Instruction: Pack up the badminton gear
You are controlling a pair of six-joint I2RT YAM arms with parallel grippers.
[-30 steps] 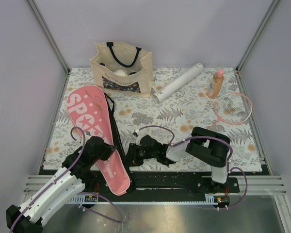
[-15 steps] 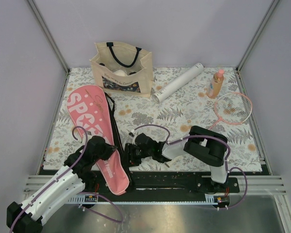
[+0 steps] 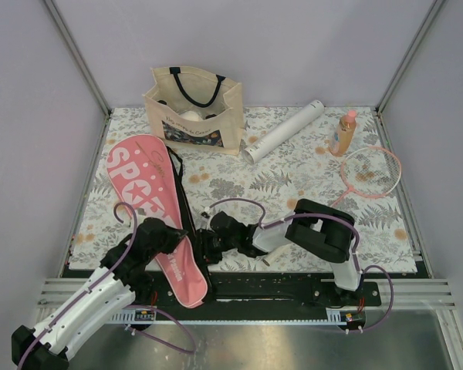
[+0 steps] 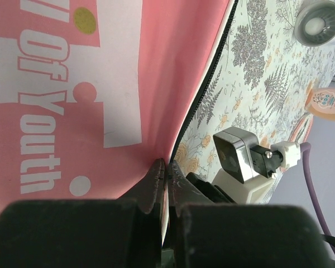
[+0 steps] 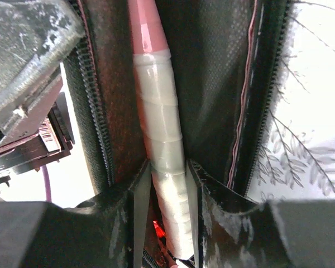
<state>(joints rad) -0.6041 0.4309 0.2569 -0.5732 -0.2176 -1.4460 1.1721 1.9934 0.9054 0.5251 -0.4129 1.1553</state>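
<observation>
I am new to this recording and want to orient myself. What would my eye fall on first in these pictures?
The big pink SPORT case at the left front stands out first, the left gripper pinching its zipper edge. Beside it, the right gripper clasps a white-wrapped racket handle inside the open case. Another pink-rimmed racket lies far right.
</observation>
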